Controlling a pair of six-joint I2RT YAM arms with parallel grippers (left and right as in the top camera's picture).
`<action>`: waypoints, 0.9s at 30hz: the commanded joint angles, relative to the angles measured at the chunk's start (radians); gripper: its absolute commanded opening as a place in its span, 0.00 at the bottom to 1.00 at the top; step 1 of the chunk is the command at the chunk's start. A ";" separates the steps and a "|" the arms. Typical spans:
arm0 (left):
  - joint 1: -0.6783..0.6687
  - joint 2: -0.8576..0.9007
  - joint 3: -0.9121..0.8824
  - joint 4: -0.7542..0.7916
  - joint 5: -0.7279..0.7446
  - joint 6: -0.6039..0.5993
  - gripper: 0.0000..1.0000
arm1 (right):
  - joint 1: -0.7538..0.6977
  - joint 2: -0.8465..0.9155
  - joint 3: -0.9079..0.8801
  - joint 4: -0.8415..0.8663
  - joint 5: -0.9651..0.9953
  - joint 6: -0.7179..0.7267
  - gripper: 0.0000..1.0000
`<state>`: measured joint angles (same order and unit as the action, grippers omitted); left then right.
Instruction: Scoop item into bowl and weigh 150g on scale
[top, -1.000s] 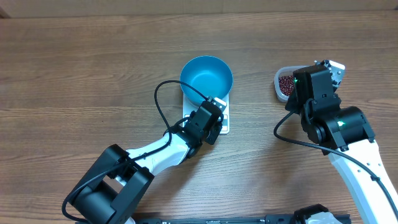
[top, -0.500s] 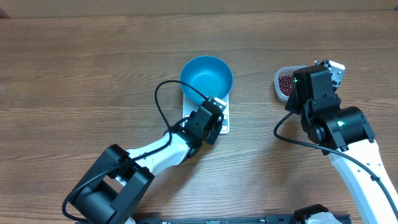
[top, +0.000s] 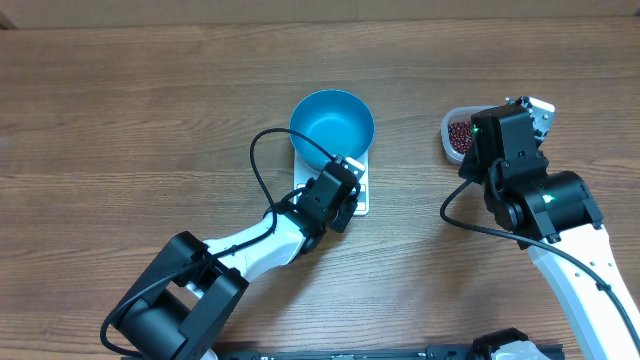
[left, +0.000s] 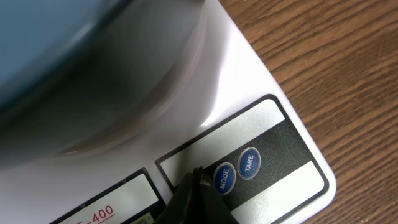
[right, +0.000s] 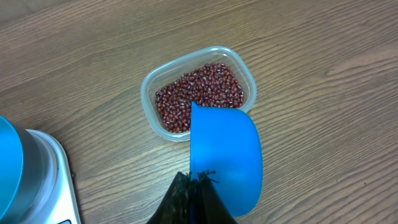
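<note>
Overhead: the blue bowl (top: 332, 125) sits on the white scale (top: 362, 190), mid-desk (top: 150, 100).
Left wrist: the left pincer (left: 196, 180) is clenched and empty, its tip at the scale's MODE button (left: 223, 178).
Right wrist: the right pincer (right: 196, 180) grasps a scoop (right: 227, 149) over a tub (right: 147, 93) of beans (right: 199, 93).

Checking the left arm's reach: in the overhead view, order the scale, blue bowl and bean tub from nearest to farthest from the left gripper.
1. Scale, directly under the left gripper.
2. Blue bowl, just beyond, on the scale.
3. Bean tub, far to the right.
</note>
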<state>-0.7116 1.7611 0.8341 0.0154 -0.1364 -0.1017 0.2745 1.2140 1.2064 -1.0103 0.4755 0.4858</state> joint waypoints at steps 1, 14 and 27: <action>0.006 0.031 0.006 -0.012 -0.028 0.016 0.04 | -0.008 0.002 0.024 0.004 0.006 0.004 0.04; 0.005 -0.016 0.007 -0.019 -0.027 0.016 0.04 | -0.008 0.002 0.024 0.006 0.008 0.004 0.04; 0.004 -0.277 0.007 -0.240 0.096 0.015 0.04 | -0.008 0.002 0.024 0.009 0.021 0.004 0.04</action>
<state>-0.7116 1.5433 0.8349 -0.1993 -0.1139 -0.1005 0.2745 1.2140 1.2064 -1.0092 0.4789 0.4862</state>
